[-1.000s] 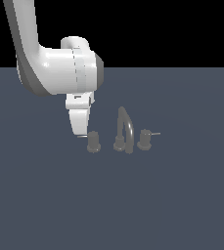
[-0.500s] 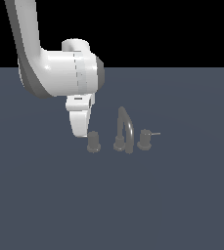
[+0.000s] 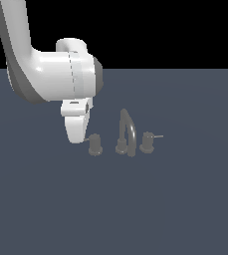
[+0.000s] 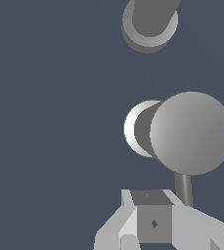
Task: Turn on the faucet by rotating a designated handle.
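Note:
The faucet is a small dark grey set. Its arched spout stands between two stubby knobs. The handle is the knob on the exterior view's left, and its thin lever pin points toward my gripper. The gripper hangs just to the exterior view's left of the handle, with its fingers together and holding nothing. In the wrist view the handle is seen from above on its pale flared base. Its pin runs down beside the tips of my gripper. I cannot tell whether they touch.
The matching knob on the exterior view's right has its pin pointing away from the spout. The spout's base shows in the wrist view. Everything stands on a flat dark blue-grey floor.
The arm has edged very slightly toward the exterior view's left. The knobs and pins look unchanged.

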Robot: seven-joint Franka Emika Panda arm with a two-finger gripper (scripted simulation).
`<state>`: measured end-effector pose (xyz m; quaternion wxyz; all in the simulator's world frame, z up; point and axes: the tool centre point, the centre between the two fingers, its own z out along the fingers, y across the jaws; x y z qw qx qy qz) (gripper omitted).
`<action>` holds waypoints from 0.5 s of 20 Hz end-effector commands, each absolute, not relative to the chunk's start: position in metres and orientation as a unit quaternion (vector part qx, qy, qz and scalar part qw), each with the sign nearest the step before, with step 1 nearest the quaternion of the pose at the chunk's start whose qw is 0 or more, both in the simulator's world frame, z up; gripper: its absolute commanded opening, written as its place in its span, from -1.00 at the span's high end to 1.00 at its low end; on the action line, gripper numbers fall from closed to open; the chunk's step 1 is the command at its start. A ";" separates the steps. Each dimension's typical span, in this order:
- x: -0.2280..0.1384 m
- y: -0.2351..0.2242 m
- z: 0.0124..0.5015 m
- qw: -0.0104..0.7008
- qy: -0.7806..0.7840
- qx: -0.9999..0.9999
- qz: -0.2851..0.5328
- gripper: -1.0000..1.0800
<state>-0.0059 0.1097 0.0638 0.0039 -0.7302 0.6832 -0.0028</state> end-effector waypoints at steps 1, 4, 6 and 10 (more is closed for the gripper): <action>-0.012 0.108 0.064 0.003 0.683 -0.730 -0.002 1.00; -0.023 0.107 0.064 0.002 0.683 -0.731 -0.001 1.00; -0.030 0.105 0.064 0.001 0.683 -0.731 -0.001 1.00; -0.044 0.103 0.064 0.001 0.682 -0.731 0.000 1.00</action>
